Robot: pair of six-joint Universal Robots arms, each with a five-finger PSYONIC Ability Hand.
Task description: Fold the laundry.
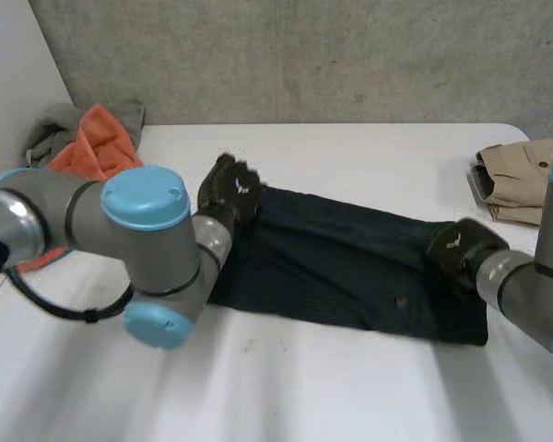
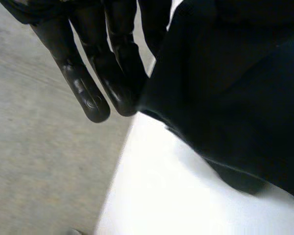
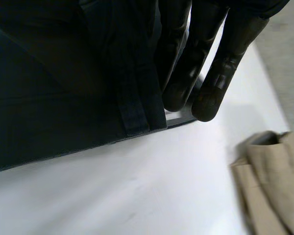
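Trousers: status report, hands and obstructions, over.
Left hand nearly closed, at trousers' far corner. Right hand nearly closed, at the other end's edge. Trousers partly raised off table. Tan garment, orange pile lie apart, nothing blocking.

Dark navy trousers [image 1: 350, 267] stretch, partly raised, across the middle of the table, running from far left to near right. A crumpled orange-and-grey pile [image 1: 88, 138] sits far left. A folded tan garment [image 1: 521, 175] lies far right.
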